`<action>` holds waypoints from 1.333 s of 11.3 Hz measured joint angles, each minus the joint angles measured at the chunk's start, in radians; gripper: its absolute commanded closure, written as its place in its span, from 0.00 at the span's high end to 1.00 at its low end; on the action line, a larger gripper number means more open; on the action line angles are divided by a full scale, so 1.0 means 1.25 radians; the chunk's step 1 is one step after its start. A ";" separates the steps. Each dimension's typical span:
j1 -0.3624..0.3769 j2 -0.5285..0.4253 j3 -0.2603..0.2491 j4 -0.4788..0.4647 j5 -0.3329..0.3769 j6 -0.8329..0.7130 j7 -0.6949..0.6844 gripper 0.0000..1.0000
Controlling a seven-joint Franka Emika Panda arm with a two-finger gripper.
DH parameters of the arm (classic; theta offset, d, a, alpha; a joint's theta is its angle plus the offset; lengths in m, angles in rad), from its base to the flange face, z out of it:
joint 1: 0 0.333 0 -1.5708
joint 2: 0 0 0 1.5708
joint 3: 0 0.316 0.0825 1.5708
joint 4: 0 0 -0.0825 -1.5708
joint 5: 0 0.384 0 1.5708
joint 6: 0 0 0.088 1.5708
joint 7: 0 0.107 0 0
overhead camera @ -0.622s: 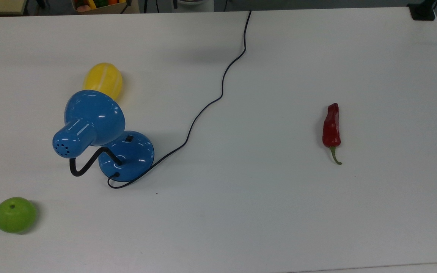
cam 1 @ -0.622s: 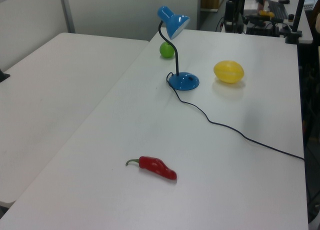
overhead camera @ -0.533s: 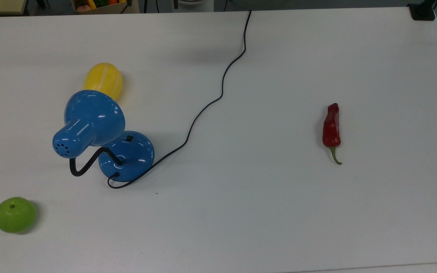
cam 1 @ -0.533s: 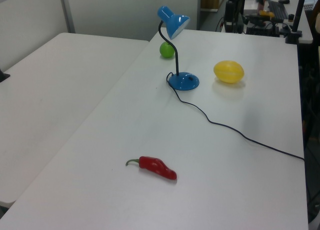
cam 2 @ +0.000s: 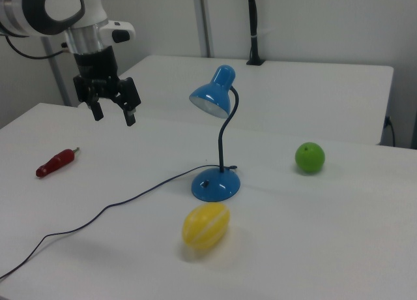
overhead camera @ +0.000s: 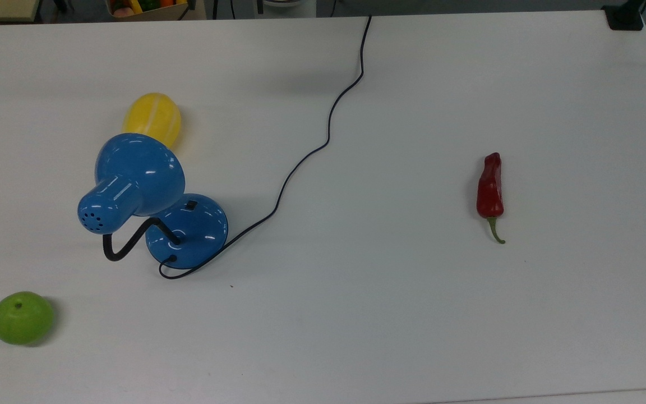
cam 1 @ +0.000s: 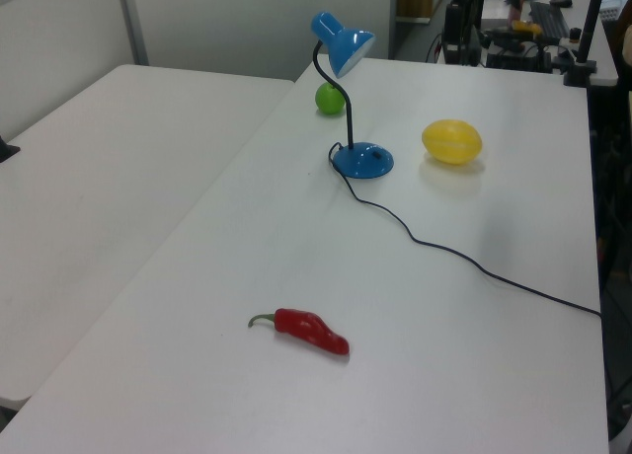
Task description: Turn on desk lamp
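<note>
We see the desk lamp (cam 2: 217, 143) mid-desk | switch (cam 2: 206, 181) on its base, facing the yellow fruit (cam 2: 205, 225) | our fingers (cam 2: 113, 113) released, high toward the right view's left of the lamp

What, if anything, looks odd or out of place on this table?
Nothing stands out. The desk lamp stands upright on its base, its cord trailing loosely across the table. The yellow fruit, green fruit and red chili lie intact, apart from each other.
</note>
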 measured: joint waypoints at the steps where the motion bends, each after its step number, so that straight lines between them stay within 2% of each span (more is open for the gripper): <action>1: 0.000 0.000 0.000 0.000 0.000 0.000 0.000 1.00; 3: 0.000 0.000 0.000 0.000 0.000 0.000 0.000 0.99; 4: 0.000 0.000 0.000 0.000 0.000 0.000 0.000 0.89; 5: 0.000 0.000 0.000 0.000 0.000 0.000 0.000 0.66; 6: 0.000 0.001 0.000 -0.001 0.000 0.000 0.000 0.37; 7: 0.000 0.001 0.000 -0.001 0.000 0.000 0.000 0.17; 8: 0.000 0.001 0.000 -0.001 0.000 0.000 -0.001 0.04; 9: 0.000 0.001 0.001 -0.001 0.000 0.000 -0.001 0.00; 15: 0.000 0.003 0.001 -0.003 0.000 0.000 -0.001 0.00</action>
